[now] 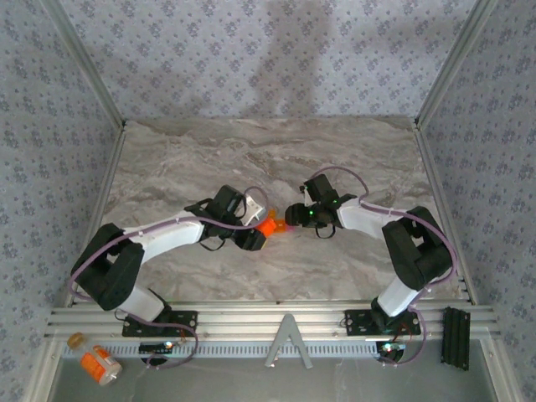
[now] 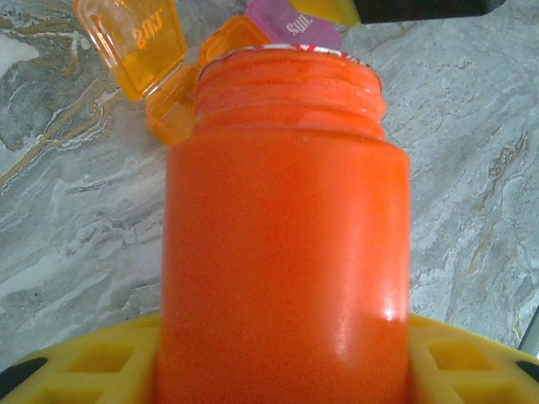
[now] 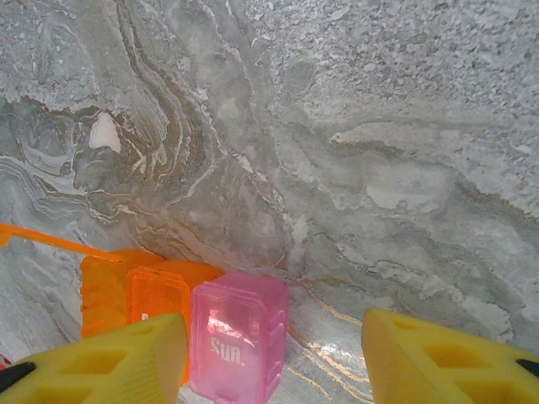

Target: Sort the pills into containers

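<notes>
Orange pill bottle (image 2: 282,252) sat clamped in the left claw (image 1: 260,230), yellow fingers (image 2: 76,366) pressed on both sides of its lower body. The threaded neck and open mouth pointed away from the claw. Contents not visible through the wall.

Just beyond the bottle's mouth lay the pill box (image 3: 160,295) on the marble bench (image 3: 379,126). It had orange compartments and a pink end (image 3: 240,341) marked "Sun.". One orange lid (image 2: 152,42) was flipped up, ahead and to the left of the left claw in its wrist view.

Right claw (image 1: 291,216) was spread wide and gripped nothing. Its yellow fingers (image 3: 109,358) were well apart, with the pink end lying between them, close beside the left-hand finger in that view. I could not tell whether they touched. The orange compartments ran out past that same finger, and bare marble lay ahead of the claw.

From above, the two claws faced each other tip to tip near mid-bench, with bottle and box between them. No loose pills could be made out.

Labelled bottle (image 1: 100,364), clear with an orange label, lay well apart from both claws, on the grey strip behind the left arm's base.
</notes>
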`<state>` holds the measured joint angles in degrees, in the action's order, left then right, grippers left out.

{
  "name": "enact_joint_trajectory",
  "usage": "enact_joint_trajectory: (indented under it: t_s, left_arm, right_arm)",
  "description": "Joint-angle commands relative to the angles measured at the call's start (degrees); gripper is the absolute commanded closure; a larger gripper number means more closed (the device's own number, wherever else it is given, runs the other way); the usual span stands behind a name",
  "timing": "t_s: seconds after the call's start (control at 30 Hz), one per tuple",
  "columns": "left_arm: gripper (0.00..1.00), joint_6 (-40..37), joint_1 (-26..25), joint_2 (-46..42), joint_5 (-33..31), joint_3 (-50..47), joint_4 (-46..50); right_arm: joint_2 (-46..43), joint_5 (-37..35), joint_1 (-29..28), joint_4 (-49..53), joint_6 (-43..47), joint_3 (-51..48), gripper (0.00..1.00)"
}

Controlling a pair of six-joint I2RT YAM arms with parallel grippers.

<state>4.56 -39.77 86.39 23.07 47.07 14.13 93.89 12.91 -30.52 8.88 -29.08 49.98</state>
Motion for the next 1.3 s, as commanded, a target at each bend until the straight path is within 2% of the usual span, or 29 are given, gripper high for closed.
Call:
enact_joint_trajectory:
  t_s: [0.0, 1.27]
  left_arm:
    - [1.00, -1.37, -0.53, 1.30, -0.02, 2.40, 2.20]
    - [1.00, -6.12, -1.88, 7.95, -6.85, 13.00, 15.68]
  right_arm:
    - [0.67, -0.12, -0.25, -0.27, -0.01, -0.18, 0.42]
    - [3.12, 0.08, -0.26, -1.37, -0.63, -0.48, 0.42]
